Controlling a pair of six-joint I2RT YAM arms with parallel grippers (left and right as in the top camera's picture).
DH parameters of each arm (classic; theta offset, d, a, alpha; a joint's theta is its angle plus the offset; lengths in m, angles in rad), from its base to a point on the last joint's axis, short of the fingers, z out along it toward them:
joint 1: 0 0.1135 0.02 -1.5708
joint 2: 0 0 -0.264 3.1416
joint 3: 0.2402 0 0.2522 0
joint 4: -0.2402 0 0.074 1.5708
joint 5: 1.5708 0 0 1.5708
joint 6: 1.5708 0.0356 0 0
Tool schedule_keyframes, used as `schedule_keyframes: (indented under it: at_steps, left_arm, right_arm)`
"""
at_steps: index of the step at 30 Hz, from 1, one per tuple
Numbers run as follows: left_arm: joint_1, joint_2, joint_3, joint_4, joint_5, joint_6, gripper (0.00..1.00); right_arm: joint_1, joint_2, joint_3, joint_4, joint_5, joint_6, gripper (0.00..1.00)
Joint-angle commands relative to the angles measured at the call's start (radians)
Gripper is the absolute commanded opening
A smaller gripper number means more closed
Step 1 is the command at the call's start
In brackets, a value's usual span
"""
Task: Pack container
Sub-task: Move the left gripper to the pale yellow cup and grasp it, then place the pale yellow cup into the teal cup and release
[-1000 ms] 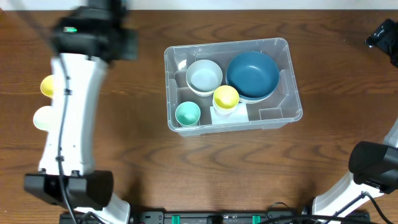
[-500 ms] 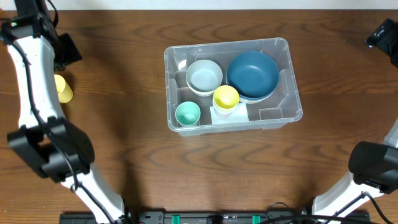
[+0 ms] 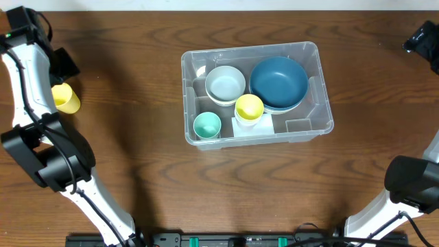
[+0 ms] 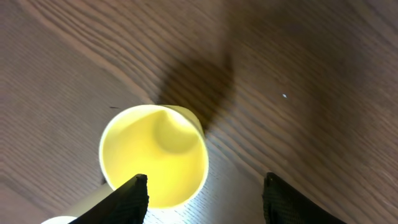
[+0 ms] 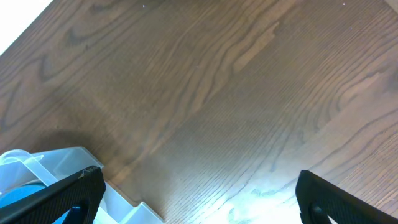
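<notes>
The container (image 3: 247, 49) sits on the desk (image 3: 206, 192) a little right of the middle and nearer the far edge. Inside it, a blue bowl (image 3: 278, 82) fills the far right part, with a pale bowl (image 3: 225, 84) beside it on the left. A yellow cup (image 3: 249, 108) and a teal cup (image 3: 206, 125) stand along the near wall. Well apart, by the desk's left edge, a second yellow cup (image 3: 66, 98) stands upright. The left gripper (image 4: 205, 190) hangs over it with jaws partly apart and gripping nothing, one finger overlapping the cup's rim in the wrist view. The right gripper (image 5: 205, 199), at the far right corner, is spread wide over bare wood and holds nothing.
</notes>
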Motion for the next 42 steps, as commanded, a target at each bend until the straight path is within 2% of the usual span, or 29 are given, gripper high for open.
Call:
schedule_keyframes:
  at_steps: [1, 9, 11, 15, 16, 23, 29, 35, 42]
  left_arm:
    - [0.001, 0.04, -0.003, -0.002, -0.001, -0.001, 0.59]
    - [0.001, 0.118, -0.005, -0.007, -0.001, -0.001, 0.57]
    - [0.001, 0.134, -0.005, -0.007, -0.001, -0.001, 0.51]
    - [0.001, 0.154, -0.005, -0.014, 0.0, -0.002, 0.12]
    - [0.0, 0.155, -0.005, -0.017, 0.0, -0.003, 0.06]
    - [-0.037, 0.122, -0.005, -0.037, 0.148, -0.006, 0.06]
    - [-0.139, -0.02, -0.005, -0.045, 0.263, -0.005, 0.06]
    - [-0.305, -0.259, -0.005, -0.056, 0.307, 0.03, 0.06]
    - [-0.613, -0.47, -0.005, -0.074, 0.306, 0.209, 0.06]
  right_arm:
    - [-0.004, 0.008, -0.002, -0.002, 0.003, 0.015, 0.99]
    - [-0.004, 0.008, -0.002, -0.002, 0.003, 0.015, 0.99]
    - [-0.004, 0.008, -0.002, -0.002, 0.003, 0.015, 0.99]
    - [-0.004, 0.008, -0.002, -0.002, 0.003, 0.015, 0.99]
    - [-0.004, 0.008, -0.002, -0.002, 0.003, 0.015, 0.99]
    - [-0.004, 0.008, -0.002, -0.002, 0.003, 0.015, 0.99]
    - [-0.004, 0.008, -0.002, -0.002, 0.003, 0.015, 0.99]
    - [-0.004, 0.008, -0.002, -0.002, 0.003, 0.015, 0.99]
    - [-0.004, 0.008, -0.002, -0.002, 0.003, 0.015, 0.99]
